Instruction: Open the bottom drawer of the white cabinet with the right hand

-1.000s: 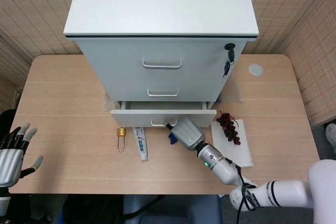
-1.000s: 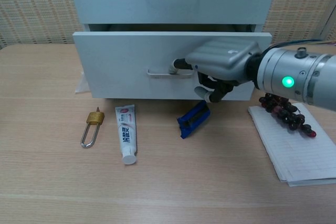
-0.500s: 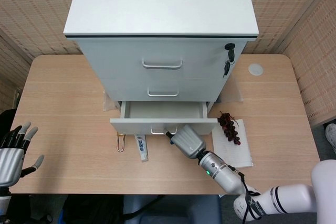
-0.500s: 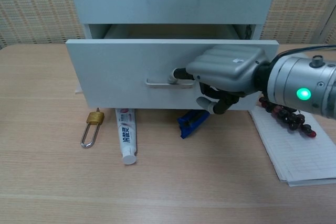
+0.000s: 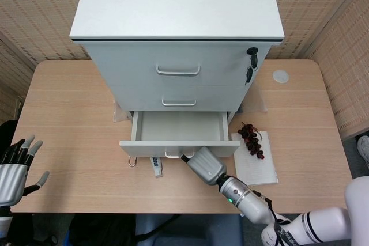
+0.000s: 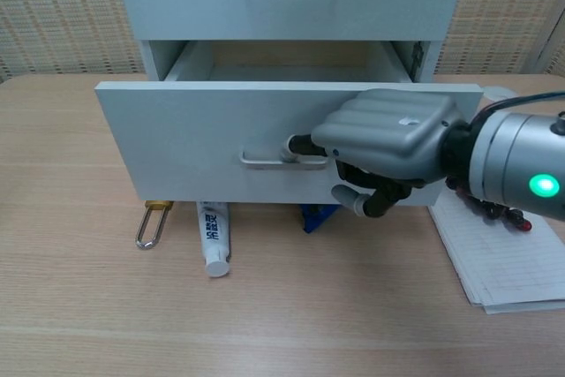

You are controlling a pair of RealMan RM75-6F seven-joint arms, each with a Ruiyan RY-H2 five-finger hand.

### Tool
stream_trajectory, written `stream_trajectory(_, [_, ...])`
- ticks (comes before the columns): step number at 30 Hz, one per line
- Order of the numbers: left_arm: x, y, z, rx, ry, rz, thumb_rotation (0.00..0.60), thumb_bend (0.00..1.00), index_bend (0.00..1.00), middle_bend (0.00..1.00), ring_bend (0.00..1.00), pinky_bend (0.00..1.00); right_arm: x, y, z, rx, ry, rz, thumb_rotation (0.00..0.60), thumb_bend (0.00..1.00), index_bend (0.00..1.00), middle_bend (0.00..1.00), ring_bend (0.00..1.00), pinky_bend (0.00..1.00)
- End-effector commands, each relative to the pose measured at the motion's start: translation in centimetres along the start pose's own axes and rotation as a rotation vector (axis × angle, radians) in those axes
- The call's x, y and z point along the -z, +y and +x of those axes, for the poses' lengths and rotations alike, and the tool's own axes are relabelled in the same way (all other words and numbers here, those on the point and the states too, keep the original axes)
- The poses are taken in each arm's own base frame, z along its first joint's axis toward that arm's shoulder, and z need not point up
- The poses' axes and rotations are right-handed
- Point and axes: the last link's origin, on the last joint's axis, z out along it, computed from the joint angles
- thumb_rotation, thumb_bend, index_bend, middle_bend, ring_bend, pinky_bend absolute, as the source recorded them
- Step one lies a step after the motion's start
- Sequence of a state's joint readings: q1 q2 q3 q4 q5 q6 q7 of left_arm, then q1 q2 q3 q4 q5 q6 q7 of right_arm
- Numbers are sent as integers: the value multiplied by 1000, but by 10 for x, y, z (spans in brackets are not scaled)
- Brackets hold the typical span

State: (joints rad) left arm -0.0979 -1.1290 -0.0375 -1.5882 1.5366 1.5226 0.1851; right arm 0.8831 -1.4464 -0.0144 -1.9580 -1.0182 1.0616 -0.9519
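From the head view, the white cabinet [image 5: 179, 33] is standing at the back middle of the table [image 5: 69, 125]. Its bottom drawer [image 5: 179, 133] is sticking out toward the table's front edge, and the inside is showing. The drawer's long side is running left to right, along the front edge. The right hand [image 5: 206, 163] is sitting right at the drawer front, with a finger [image 5: 185, 157] reaching onto the handle [image 5: 173, 155]. The hand is covering part of the handle, so the grip is hard to see here. The drawer front is hiding most of a padlock [image 5: 132, 161] and a toothpaste tube [image 5: 157, 166]. A bunch of dark grapes [image 5: 251, 139] is lying on a notepad [image 5: 258, 162] just right of the drawer. The left hand [image 5: 16, 165] is hanging off the table's front left corner, holding nothing, fingers spread, partly cut off by the picture's edge.

From the chest view, the right hand [image 6: 381, 140] is gripping the handle [image 6: 269, 159]; a finger is hooked behind the bar near its middle. The drawer front [image 6: 203, 143] is facing the camera, wide and flat. Under it the padlock [image 6: 152, 223] and toothpaste tube [image 6: 212, 237] are poking out. A small blue thing [image 6: 316, 214] is mostly hidden, and I cannot tell what it is. The arm is hiding most of the grapes [image 6: 494, 213].
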Motion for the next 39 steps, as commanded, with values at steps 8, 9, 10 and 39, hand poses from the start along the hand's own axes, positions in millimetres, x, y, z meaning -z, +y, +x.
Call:
stream_trajectory(8, [1, 1, 1, -2, -1, -5, 600, 270, 116, 63, 72, 127, 22, -15, 5, -3, 8, 47, 600, 523, 148, 866, 948, 950])
stream_trajectory(9, [2, 1, 1, -2, -1, -5, 600, 270, 116, 63, 72, 127, 24, -16, 6, -4, 11, 51, 600, 523, 148, 866, 948, 950])
stream_trajectory(10, [2, 1, 1, -3, -1, -6, 600, 270, 116, 63, 72, 127, 26, -17, 7, -5, 20, 54, 600, 523, 148, 866, 948, 950])
stream_trajectory(39, [-1, 11, 5, 24, 1, 35, 600, 270, 83, 41, 65, 127, 227, 127, -30, -150, 283, -720, 600, 198, 149, 416, 412, 585])
